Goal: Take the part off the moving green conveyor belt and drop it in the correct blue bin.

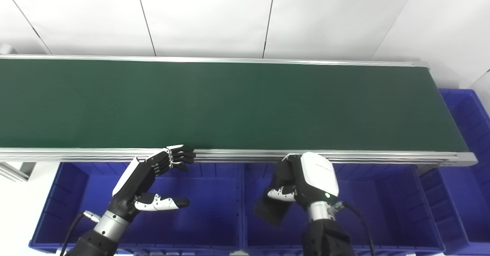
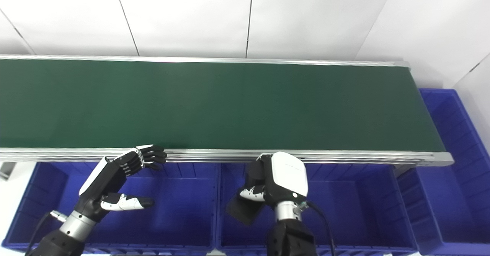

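Observation:
The green conveyor belt (image 1: 229,103) carries no part that I can see. My right hand (image 1: 308,179) hangs just in front of the belt's near rail, over the middle blue bin (image 1: 383,206). Its fingers are curled down around a flat black part (image 1: 268,210), which sticks out below and to the left of the hand, above the bin's floor. My left hand (image 1: 149,179) is open over the left blue bin (image 1: 61,198), fingers (image 1: 180,156) reaching up to the rail and the thumb held apart, with nothing in it.
A third blue bin (image 1: 469,114) stands past the belt's right end. The aluminium rail (image 1: 363,156) runs along the belt's near edge above the bins. A white panelled wall rises behind the belt.

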{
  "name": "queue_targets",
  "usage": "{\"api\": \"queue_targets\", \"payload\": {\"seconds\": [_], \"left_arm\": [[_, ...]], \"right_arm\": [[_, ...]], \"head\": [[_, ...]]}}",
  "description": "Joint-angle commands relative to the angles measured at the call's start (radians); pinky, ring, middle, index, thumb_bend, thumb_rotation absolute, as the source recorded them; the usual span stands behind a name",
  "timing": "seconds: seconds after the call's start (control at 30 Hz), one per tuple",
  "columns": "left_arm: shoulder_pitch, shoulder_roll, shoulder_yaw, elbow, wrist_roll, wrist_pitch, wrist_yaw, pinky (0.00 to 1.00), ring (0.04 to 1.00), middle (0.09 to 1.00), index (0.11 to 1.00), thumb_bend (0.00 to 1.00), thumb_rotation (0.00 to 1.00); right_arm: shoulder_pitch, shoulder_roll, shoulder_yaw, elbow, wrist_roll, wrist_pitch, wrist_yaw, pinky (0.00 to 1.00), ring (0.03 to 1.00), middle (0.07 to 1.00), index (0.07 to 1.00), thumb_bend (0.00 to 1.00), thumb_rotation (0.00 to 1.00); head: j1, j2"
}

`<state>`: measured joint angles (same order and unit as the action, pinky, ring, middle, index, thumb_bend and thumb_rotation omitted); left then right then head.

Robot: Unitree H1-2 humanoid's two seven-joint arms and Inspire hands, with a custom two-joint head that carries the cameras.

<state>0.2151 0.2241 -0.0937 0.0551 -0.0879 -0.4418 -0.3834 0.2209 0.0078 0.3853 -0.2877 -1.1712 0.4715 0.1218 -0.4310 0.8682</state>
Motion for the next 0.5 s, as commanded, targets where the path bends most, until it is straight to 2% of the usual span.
{"api": "queue_targets", "payload": {"seconds": [0.0, 0.2, 0.37, 0.47], "left_arm": [[-0.011, -0.008, 0.006, -0.032, -0.013, -0.028, -0.018, 0.64, 0.717, 0.751, 0.764, 0.83, 0.35], [-0.023, -0.030, -0.008, -0.032, -0.043, -0.028, -0.060, 0.64, 0.728, 0.763, 0.769, 0.82, 0.32], [-0.036, -0.065, -0.011, -0.024, -0.040, -0.028, -0.065, 0.64, 0.710, 0.749, 0.761, 0.82, 0.30], [-0.040, -0.086, -0.012, -0.011, -0.045, -0.028, -0.077, 0.64, 0.707, 0.750, 0.768, 0.81, 0.30]], "right_arm": [[0.014, 0.019, 0.013, -0.049, -0.027, -0.013, -0.034, 0.85, 0.875, 0.887, 0.847, 0.83, 0.33], [0.088, 0.035, 0.028, -0.095, 0.016, -0.069, -0.160, 0.92, 0.920, 0.949, 0.921, 0.88, 0.43], [0.130, 0.050, 0.023, -0.090, 0.113, -0.142, -0.283, 0.84, 0.914, 0.952, 0.944, 0.89, 0.43], [0.145, 0.049, 0.019, -0.083, 0.187, -0.188, -0.322, 0.82, 0.915, 0.957, 0.974, 0.88, 0.46]], "head": [[0.003, -0.001], [-0.001, -0.006], [-0.009, -0.014], [-0.007, -0.016]]}}
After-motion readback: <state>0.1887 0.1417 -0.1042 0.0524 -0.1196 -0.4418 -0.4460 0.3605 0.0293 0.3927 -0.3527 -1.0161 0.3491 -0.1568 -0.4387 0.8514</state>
